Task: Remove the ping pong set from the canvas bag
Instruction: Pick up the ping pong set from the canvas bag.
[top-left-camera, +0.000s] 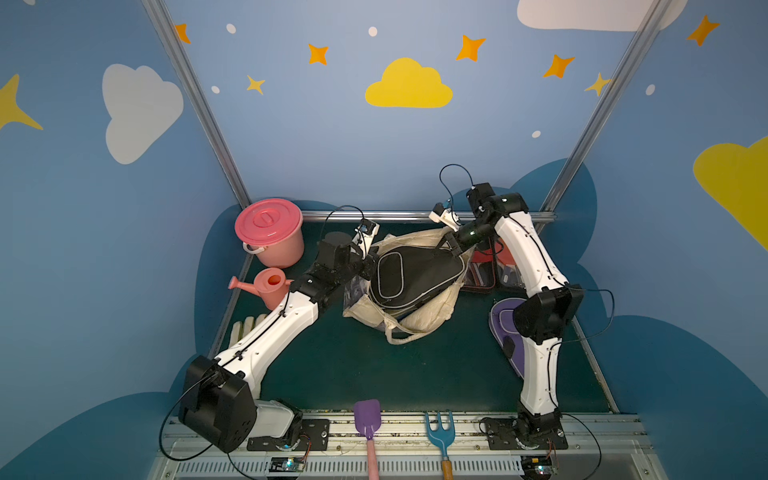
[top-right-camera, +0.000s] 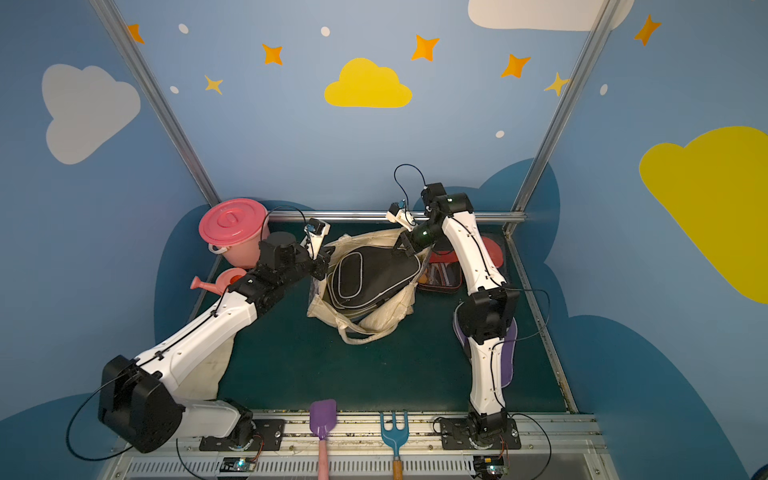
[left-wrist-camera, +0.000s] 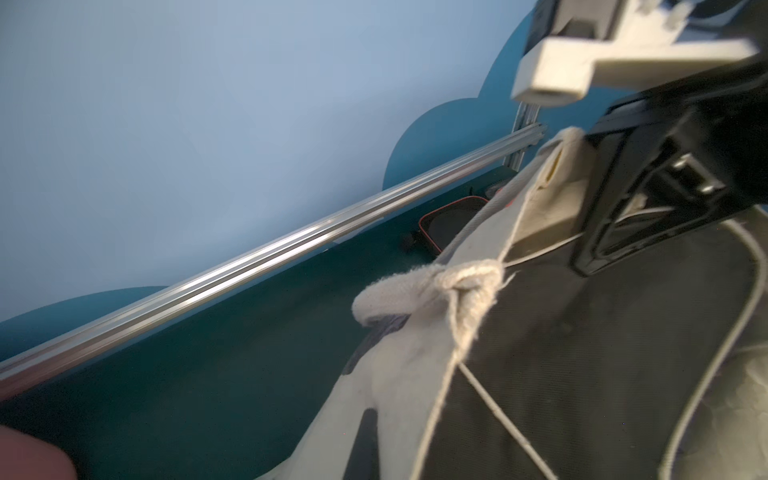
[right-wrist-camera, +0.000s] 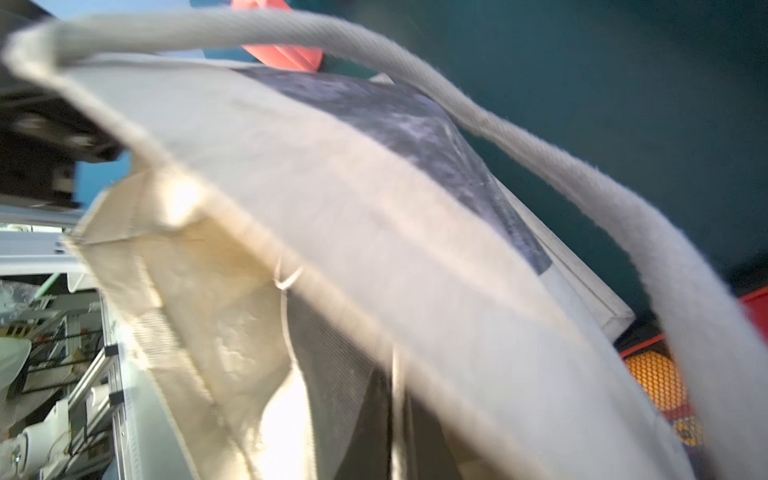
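The cream canvas bag (top-left-camera: 419, 324) (top-right-camera: 382, 320) lies open mid-table. A black paddle case (top-left-camera: 415, 274) (top-right-camera: 374, 274) with pale piping fills its mouth. My left gripper (top-left-camera: 371, 261) (top-right-camera: 326, 259) is shut on the bag's left rim (left-wrist-camera: 399, 374). My right gripper (top-left-camera: 448, 245) (top-right-camera: 400, 246) is shut at the bag's far right rim, seemingly on the edge of the black case. A strap (right-wrist-camera: 540, 149) hangs outside the bag at its front. Outside the bag are a purple case (top-left-camera: 505, 328) under the right arm and a dark pack with red (top-left-camera: 482, 270).
A pink lidded bucket (top-left-camera: 270, 232) and a pink watering can (top-left-camera: 270, 284) stand at the back left beside my left arm. At the front edge lie a purple shovel (top-left-camera: 367, 419) and a blue rake (top-left-camera: 439, 428). A metal rail (top-left-camera: 415, 216) runs behind the bag.
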